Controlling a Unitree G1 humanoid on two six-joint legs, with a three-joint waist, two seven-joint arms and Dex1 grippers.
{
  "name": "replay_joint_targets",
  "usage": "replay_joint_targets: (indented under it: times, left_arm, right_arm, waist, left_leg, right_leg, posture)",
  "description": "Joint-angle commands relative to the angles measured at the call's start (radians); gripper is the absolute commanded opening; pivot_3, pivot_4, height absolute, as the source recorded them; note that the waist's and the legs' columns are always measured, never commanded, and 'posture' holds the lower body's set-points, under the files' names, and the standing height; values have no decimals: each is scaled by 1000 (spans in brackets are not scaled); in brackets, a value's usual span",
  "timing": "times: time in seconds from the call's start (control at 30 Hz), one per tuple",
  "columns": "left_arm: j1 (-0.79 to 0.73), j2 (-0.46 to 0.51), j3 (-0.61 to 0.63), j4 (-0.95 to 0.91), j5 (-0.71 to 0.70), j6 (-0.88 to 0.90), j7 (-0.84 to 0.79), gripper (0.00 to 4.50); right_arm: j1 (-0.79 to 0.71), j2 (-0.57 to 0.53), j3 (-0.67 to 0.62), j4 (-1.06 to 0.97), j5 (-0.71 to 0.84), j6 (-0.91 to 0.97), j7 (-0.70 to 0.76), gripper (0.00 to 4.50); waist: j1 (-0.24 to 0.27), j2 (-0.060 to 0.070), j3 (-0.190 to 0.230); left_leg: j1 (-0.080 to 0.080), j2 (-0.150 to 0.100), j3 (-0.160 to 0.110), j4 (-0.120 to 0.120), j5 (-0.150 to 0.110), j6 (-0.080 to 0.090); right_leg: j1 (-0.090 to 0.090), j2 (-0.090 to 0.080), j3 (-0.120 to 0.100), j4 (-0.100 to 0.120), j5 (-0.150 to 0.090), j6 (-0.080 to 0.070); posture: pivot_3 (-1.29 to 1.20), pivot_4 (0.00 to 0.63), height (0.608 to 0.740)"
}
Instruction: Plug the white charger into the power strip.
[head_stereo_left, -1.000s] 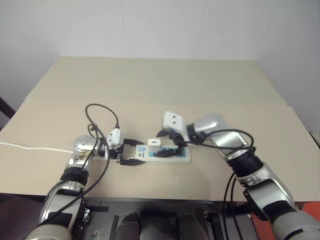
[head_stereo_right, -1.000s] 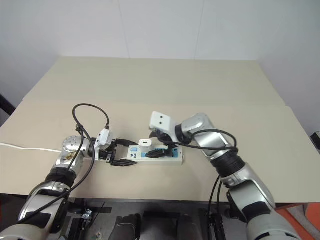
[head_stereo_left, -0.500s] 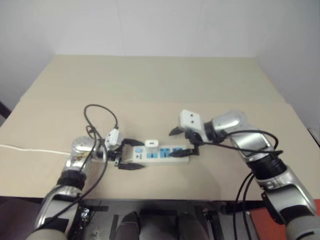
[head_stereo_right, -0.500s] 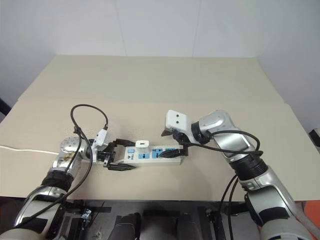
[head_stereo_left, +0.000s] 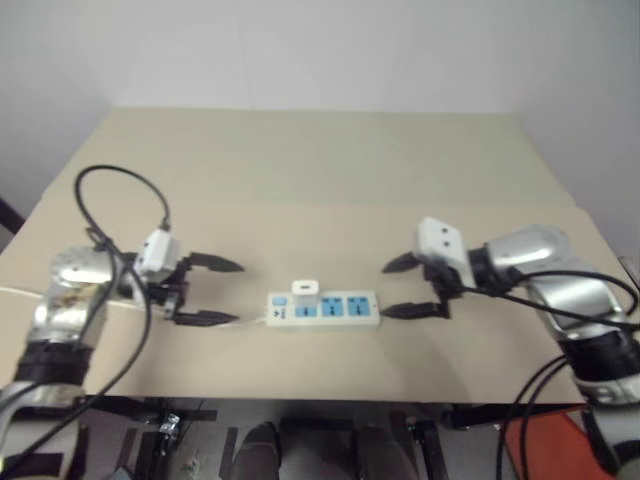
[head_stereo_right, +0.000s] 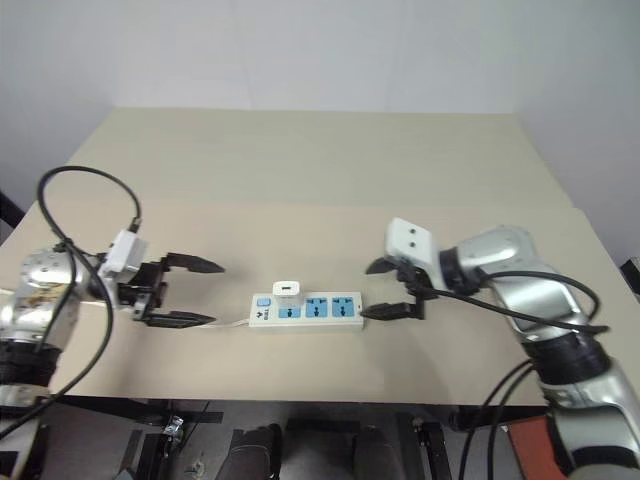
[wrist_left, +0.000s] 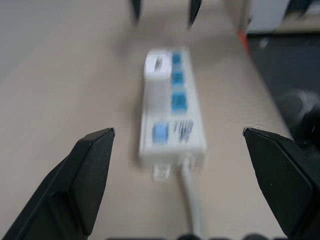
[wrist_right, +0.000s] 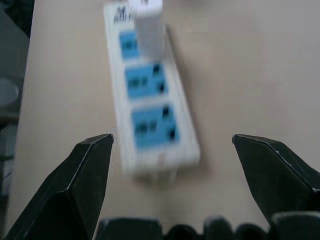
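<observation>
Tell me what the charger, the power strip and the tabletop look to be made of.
White charger: likely smooth moulded plastic, with rounded edges. Power strip: seemingly hard white plastic with blue socket faces, thin white cord probably rubbery. Table: matte beige, uniform, no grain; possibly laminate board.

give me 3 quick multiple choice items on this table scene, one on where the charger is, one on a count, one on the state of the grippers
1. Where is the white charger?
A. in the socket of the power strip nearest its switch
B. lying on the table beside the strip
C. held in the right gripper

2. How many blue sockets on the strip are left uncovered?
A. none
B. two
C. four

3. How do the left gripper and the right gripper stand?
A. both shut on the strip
B. left shut, right open
C. both open, off the strip's two ends

Answers:
1 A, the charger stands upright on the strip's switch end.
2 B, two blue sockets show beside the charger.
3 C, each gripper's fingers are spread, holding nothing.
</observation>
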Motion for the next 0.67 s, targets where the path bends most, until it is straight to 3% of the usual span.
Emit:
replay_joint_targets:
  times: [0.03,0.17,0.37,0.67]
  left_arm:
    - [22,51,51,49,13,-55,-3,4482]
    - [40,71,87,59,-3,-64,-3,4482]
    - [100,23,115,-35,-46,-15,11,4482]
    - [181,12,130,-118,-32,29,40,4482]
  right_arm:
    - [58,-85,-100,-44,27,-54,24,4500]
    - [155,-160,-196,-26,44,-93,24,4500]
    - [271,-197,-318,-39,81,-103,6,4500]
    - [312,-190,-310,-124,125,-42,-55,4500]
  waist:
    - [-3,0,0]
    - [-1,0,0]
    - [0,0,0]
    - [-2,0,0]
  left_leg:
    - [0,0,0,0,0,0]
    - [0,1,1,0,0,0]
    - [0,1,1,0,0,0]
    - [2,1,2,0,0,0]
  right_leg:
    - [0,0,0,0,0,0]
    - [0,0,0,0,-1,2]
    - [0,0,0,0,-1,2]
    - [1,0,1,0,-1,2]
  posture:
    - [0,150,740]
    - [0,150,740]
    - [0,150,740]
    - [0,150,740]
